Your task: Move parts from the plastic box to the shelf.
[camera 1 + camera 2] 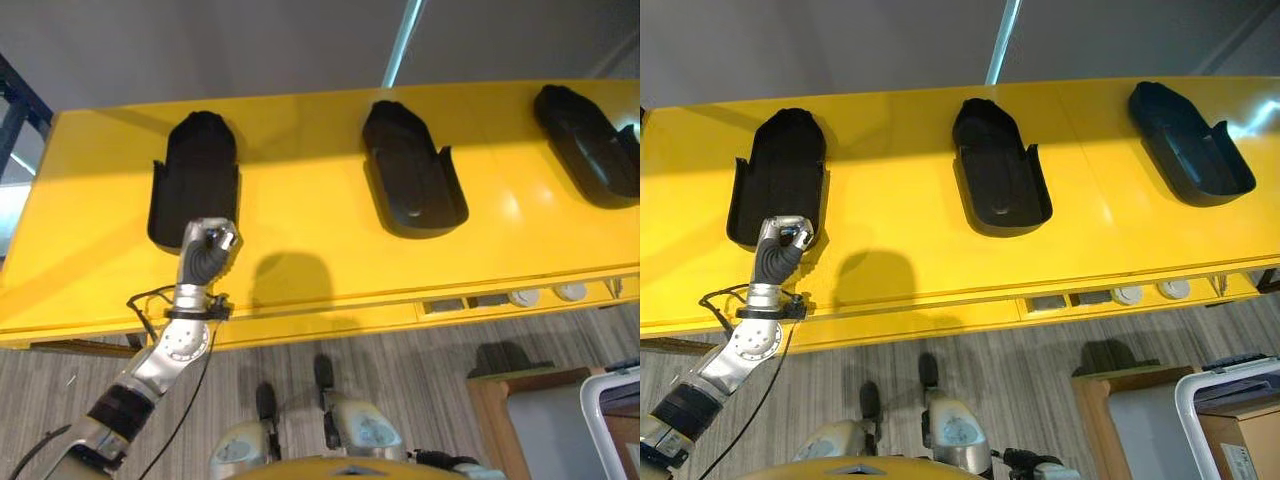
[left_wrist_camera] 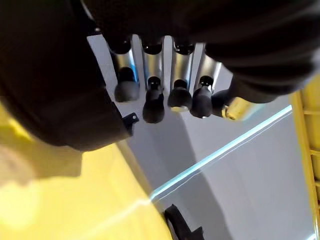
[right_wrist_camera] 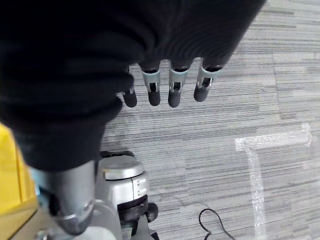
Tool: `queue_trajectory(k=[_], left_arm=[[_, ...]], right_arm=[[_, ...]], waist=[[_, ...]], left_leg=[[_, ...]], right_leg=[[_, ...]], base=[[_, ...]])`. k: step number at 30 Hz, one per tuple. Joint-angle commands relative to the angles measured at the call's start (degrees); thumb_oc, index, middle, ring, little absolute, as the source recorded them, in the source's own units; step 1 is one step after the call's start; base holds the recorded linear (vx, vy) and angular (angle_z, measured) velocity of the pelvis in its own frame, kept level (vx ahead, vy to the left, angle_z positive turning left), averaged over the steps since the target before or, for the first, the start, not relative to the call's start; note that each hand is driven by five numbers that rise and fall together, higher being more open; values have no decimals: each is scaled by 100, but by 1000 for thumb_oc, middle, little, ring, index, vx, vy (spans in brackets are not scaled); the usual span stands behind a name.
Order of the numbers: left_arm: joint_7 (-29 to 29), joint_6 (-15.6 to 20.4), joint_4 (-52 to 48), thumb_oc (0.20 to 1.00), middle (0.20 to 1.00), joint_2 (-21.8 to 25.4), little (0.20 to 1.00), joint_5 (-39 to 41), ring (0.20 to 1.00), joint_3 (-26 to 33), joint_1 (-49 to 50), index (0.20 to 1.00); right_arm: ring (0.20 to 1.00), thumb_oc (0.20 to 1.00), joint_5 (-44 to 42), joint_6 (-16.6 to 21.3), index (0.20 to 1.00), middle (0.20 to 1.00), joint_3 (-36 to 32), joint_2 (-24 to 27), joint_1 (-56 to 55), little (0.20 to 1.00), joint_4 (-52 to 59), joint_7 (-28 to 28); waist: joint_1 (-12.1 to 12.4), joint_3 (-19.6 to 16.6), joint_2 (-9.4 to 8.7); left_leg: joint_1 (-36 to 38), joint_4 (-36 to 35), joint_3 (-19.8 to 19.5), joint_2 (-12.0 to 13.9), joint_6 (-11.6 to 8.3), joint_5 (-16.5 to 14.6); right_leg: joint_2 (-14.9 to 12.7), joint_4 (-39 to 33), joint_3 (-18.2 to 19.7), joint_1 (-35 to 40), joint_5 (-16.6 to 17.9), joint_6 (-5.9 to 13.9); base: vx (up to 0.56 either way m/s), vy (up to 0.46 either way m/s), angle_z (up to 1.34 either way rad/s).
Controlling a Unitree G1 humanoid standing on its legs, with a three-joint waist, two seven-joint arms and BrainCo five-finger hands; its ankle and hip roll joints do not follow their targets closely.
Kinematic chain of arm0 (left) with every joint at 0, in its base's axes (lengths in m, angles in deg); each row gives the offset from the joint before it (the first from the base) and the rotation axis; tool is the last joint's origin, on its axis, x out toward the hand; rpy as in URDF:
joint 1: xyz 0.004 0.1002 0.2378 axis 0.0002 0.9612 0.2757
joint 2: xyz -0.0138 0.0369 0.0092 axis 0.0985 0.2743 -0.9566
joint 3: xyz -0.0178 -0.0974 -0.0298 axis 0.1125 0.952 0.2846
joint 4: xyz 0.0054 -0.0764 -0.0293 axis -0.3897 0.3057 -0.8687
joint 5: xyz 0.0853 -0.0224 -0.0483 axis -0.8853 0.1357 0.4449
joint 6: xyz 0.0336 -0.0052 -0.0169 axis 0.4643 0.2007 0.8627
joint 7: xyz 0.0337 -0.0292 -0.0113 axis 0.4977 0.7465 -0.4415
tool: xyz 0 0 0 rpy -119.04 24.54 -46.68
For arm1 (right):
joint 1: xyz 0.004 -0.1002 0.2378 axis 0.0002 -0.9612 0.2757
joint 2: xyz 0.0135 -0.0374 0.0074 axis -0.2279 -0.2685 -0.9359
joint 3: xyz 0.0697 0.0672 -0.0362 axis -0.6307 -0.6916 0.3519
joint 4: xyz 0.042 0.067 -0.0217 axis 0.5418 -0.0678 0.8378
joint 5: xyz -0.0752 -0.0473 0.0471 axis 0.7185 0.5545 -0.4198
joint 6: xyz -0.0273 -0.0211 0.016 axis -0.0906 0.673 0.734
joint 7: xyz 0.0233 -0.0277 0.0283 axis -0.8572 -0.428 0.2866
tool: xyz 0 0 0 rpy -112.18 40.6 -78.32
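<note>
Below, grey striped carpet (image 1: 1060, 375) ran under a glossy yellow shelf (image 1: 300, 250). The left robot hand (image 1: 207, 243), fingers curled and empty, touched the leftmost of three black moulded parts (image 1: 196, 175). The right robot hand (image 3: 170, 85) hung relaxed.

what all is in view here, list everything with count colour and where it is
yellow shelf: one, bright yellow, spans the head views from side to side
black moulded plastic parts: three, black, lying apart in a row on the shelf: left one, middle one, right one
small round white fittings: two, white, on the shelf's lower level toward the right
wooden-framed unit: one, brown frame with grey panel, on the floor at lower right
white-rimmed container: one, white rim, at the lower right corner
grey striped floor: under the shelf and below the right hand
left hand: raised at the near end of the left part, fingers curled, holding nothing
right hand: hanging above the floor, fingers relaxed, holding nothing
</note>
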Motion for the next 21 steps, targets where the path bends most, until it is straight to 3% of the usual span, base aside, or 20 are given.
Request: queue_trajectory(k=[1,6,8,10,11,14,16,18,20,21], left_arm=[[173,135,-258,200,200,-30,200,-8,200,144,112,200],[335,-350,-243,200,200,-119,200,331,200,292,499,200],[616,-680,193,200,200,-305,200,1101,200,373,770,200],[771,-786,670,200,200,-510,200,1413,200,468,953,200],[1092,-523,1700,200,200,-935,200,1865,200,725,1287,200],[1262,-307,2388,200,200,-1189,200,1815,200,945,1488,200],[1547,-92,3124,200,200,-1479,200,2230,200,1268,1735,200],[1563,-63,3198,200,200,-1504,200,2265,200,1308,1756,200],[1558,183,3775,200,200,-1656,200,2249,200,1661,1945,200],[1591,73,3999,200,200,-1721,200,2269,200,1780,2035,200]], right_arm=[[1000,1000,101,29,1000,1000,68,74,-284,1000,-37,-115],[1000,1000,18,71,1000,1000,74,91,-218,1000,-35,-83],[1000,1000,-55,80,1000,1000,51,115,-156,1000,-36,-77],[1000,1000,-142,45,1000,1000,67,118,-99,1000,-44,-63],[1000,1000,-238,19,1000,1000,84,82,-49,1000,-58,-33],[1000,1000,-299,27,1000,1000,106,40,-22,1000,-71,2],[1000,1000,-409,-10,1000,1000,70,13,33,1000,-104,107],[1000,1000,-414,-17,1000,1000,63,15,41,1000,-109,115],[1000,1000,-451,-95,1000,1000,-9,26,77,1000,-172,202],[1000,1000,-490,-171,1000,1000,-37,47,90,1000,-217,290]], waist=[[36,-521,14],[154,-661,28],[234,-678,22],[289,-663,10],[388,-627,-15],[457,-579,-31],[564,-530,-22],[567,-527,-19],[631,-529,18],[675,-548,54]], left_leg=[[-141,27,-15,366,-227,-94],[-61,48,-65,344,-246,-93],[-67,110,-136,320,-258,-45],[-66,193,-205,311,-267,-53],[-96,368,-332,292,-280,-119],[-139,475,-422,280,-284,-122],[-197,544,-535,274,-303,-109],[-200,544,-546,275,-307,-105],[-208,506,-610,289,-351,-52],[-213,476,-639,302,-396,-13]], right_leg=[[-111,67,184,490,-583,339],[-121,73,70,619,-615,313],[-124,129,18,640,-610,283],[-135,180,-35,666,-635,255],[-156,259,-134,708,-709,219],[-174,295,-224,728,-720,191],[-191,303,-309,736,-727,175],[-192,300,-320,738,-728,175],[-202,268,-385,749,-718,188],[-212,190,-446,768,-692,201]], base=[[0,0,0],[-70,-9,4],[-69,-22,7],[-78,-44,14],[-92,-56,16],[-72,-40,28],[-94,-33,16],[-46,-9,4],[-53,1,4],[-28,17,6]])
